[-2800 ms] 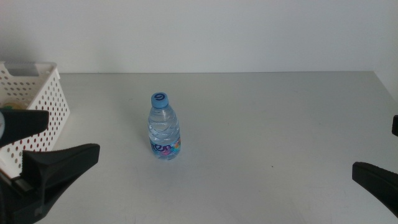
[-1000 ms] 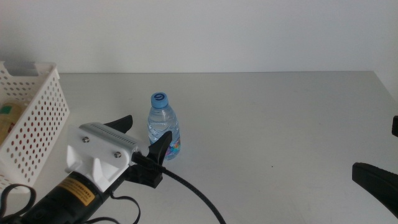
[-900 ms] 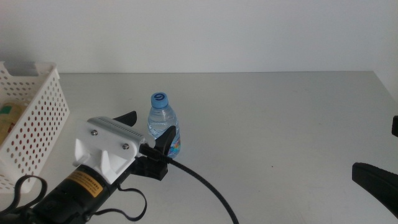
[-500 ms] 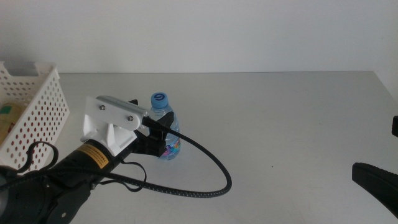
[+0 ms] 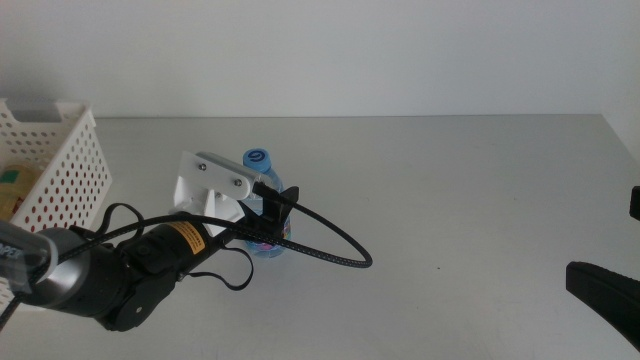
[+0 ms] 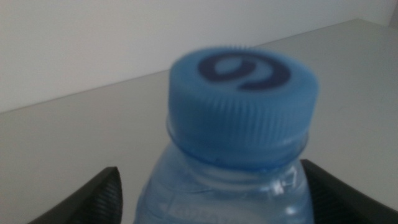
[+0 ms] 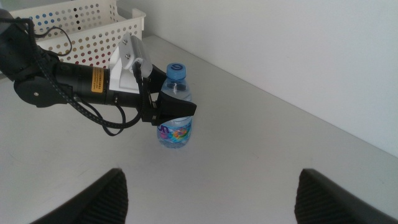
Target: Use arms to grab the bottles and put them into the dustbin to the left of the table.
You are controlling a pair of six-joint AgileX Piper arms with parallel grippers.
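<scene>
A clear water bottle with a blue cap [image 5: 258, 160] stands upright on the light-grey table [image 5: 450, 180], left of the middle. My left gripper [image 5: 264, 206] is open, with one jaw on each side of the bottle's upper body. The left wrist view shows the cap [image 6: 242, 99] very close, with the jaws low on both sides of it. The right wrist view shows the same bottle [image 7: 176, 134] with the left arm at it. My right gripper [image 5: 603, 235] is open and empty at the table's right edge. The white perforated dustbin [image 5: 60, 170] stands at the far left.
Something yellow and green [image 5: 10, 187] lies inside the dustbin, mostly cut off by the picture's edge. A black cable [image 5: 330, 245] loops from the left arm to its gripper. A white wall runs behind the table.
My left arm has come in from the bottom left and moved forward to the water bottle, so its jaws now stand around it. The bottle and the right arm have not moved.
</scene>
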